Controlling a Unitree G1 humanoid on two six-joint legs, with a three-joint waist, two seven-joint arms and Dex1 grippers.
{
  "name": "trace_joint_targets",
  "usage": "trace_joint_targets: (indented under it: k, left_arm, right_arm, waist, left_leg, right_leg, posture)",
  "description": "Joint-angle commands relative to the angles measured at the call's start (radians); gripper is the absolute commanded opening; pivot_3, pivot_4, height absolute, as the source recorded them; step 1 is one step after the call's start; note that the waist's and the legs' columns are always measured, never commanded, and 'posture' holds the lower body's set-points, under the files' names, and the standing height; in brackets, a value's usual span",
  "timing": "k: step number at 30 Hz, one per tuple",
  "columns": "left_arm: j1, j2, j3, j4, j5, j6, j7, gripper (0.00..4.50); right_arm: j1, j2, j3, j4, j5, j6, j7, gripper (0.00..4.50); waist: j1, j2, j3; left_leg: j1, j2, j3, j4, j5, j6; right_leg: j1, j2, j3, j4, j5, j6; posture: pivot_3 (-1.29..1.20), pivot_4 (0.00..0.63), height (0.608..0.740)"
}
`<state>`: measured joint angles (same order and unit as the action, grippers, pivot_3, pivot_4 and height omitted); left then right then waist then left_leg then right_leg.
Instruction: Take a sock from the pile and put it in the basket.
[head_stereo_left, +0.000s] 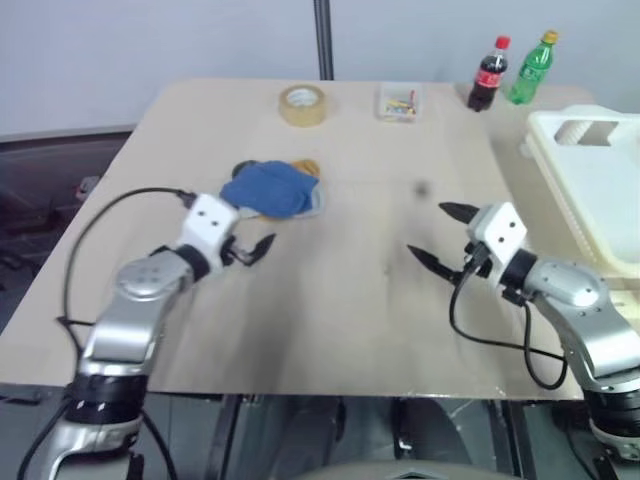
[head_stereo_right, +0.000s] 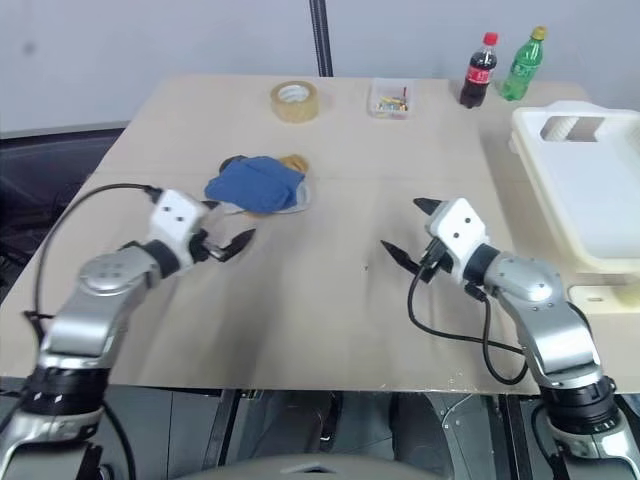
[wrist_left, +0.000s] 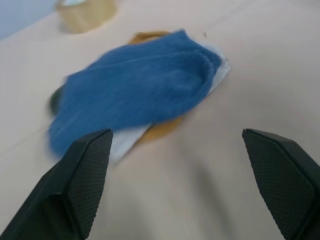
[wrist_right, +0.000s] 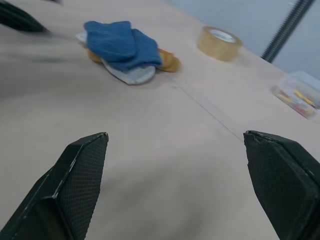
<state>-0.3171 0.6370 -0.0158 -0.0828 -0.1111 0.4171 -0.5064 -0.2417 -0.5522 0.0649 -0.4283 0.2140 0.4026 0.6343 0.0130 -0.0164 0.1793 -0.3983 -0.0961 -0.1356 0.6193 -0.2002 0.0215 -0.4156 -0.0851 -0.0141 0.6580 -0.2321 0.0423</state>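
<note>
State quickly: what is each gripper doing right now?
Left gripper: open, empty, just short of the pile.
Right gripper: open, empty, over bare table.

A pale tan desk (head_stereo_left: 330, 290) is carrying everything here. The pile (head_stereo_left: 272, 188) of socks is lying left of centre, a blue one on top. Along the far edge a roll of tape (head_stereo_left: 303, 105), a small clear box (head_stereo_left: 398, 102), a cola bottle (head_stereo_left: 488, 73) and a green bottle (head_stereo_left: 531, 67) are standing. The basket (head_stereo_left: 590, 190) is sitting at the right edge.
</note>
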Motion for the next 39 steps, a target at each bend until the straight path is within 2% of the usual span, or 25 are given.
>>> trace_joint_targets:
  k: [1, 3, 10, 12, 29, 35, 38, 39]
  left_arm:
    - [-0.095, -0.034, -0.072, 0.095, 0.101, -0.093, 0.036, 3.65]
    - [-0.129, -0.051, -0.085, 0.144, 0.12, -0.116, 0.041, 2.9]
    - [-0.151, -0.056, -0.095, 0.205, 0.158, -0.187, 0.017, 2.9]
    - [-0.149, -0.053, -0.092, 0.199, 0.159, -0.197, 0.011, 2.37]
    - [-0.122, -0.044, -0.112, 0.152, 0.267, -0.279, 0.024, 2.35]
    - [-0.15, -0.065, -0.124, 0.203, 0.313, -0.297, 0.042, 2.35]
    - [-0.164, -0.071, -0.124, 0.232, 0.323, -0.309, 0.044, 1.67]
    - [-0.165, -0.072, -0.122, 0.237, 0.324, -0.311, 0.044, 1.18]
  right_arm:
    - [-0.011, 0.016, -0.002, -0.021, -0.015, -0.027, -0.023, 4.5]
    - [-0.005, 0.023, 0.002, -0.031, -0.02, -0.024, -0.03, 4.5]
    - [0.02, 0.033, -0.004, -0.04, -0.032, -0.035, -0.046, 4.5]
    - [0.024, 0.035, -0.007, -0.034, -0.035, -0.04, -0.048, 4.5]
    - [0.025, 0.043, -0.007, -0.03, -0.04, -0.035, -0.049, 4.5]
    - [0.026, 0.04, -0.009, -0.034, -0.038, -0.031, -0.046, 4.5]
    - [0.027, 0.04, -0.01, -0.035, -0.04, -0.029, -0.048, 4.5]
    - [0.028, 0.04, -0.01, -0.036, -0.04, -0.028, -0.048, 4.5]
  waist:
    - [-0.004, -0.001, 0.001]
    - [-0.004, -0.001, 0.001]
    - [-0.006, -0.001, 0.001]
    - [-0.006, -0.001, 0.001]
    - [-0.006, -0.001, 0.001]
    - [-0.004, -0.001, 0.001]
    - [-0.004, -0.001, 0.001]
    - [-0.004, -0.001, 0.001]
  left_leg:
    - [-0.001, 0.0, 0.001, 0.0, 0.0, 0.0]
    - [-0.001, 0.0, 0.002, 0.0, 0.0, 0.0]
    - [-0.001, 0.001, 0.002, 0.0, 0.0, 0.0]
    - [-0.001, 0.001, 0.002, 0.0, -0.002, 0.003]
    - [-0.001, 0.001, 0.002, 0.004, -0.002, 0.003]
    - [-0.001, 0.001, 0.002, 0.004, -0.002, 0.004]
    - [-0.001, 0.001, 0.002, 0.005, -0.002, 0.004]
    - [-0.001, 0.001, 0.002, 0.005, -0.002, 0.004]
  right_leg:
    - [-0.001, -0.001, 0.0, 0.0, 0.0, 0.0]
    - [-0.003, -0.001, 0.001, 0.0, 0.001, 0.001]
    - [-0.003, -0.002, 0.002, 0.0, 0.001, 0.001]
    - [-0.003, -0.001, 0.002, 0.001, 0.001, 0.002]
    - [-0.002, -0.001, 0.002, 0.003, 0.002, 0.003]
    - [-0.002, -0.001, 0.002, 0.003, 0.002, 0.003]
    - [-0.002, -0.001, 0.001, 0.003, 0.002, 0.003]
    - [-0.002, -0.001, 0.001, 0.003, 0.002, 0.003]
  posture:
    - [0.0, 0.15, 0.74]
    - [0.0, 0.15, 0.74]
    - [0.0, 0.15, 0.74]
    - [0.0, 0.15, 0.74]
    - [0.0, 0.15, 0.74]
    - [0.0, 0.15, 0.74]
    - [0.0, 0.15, 0.74]
    - [0.0, 0.15, 0.74]
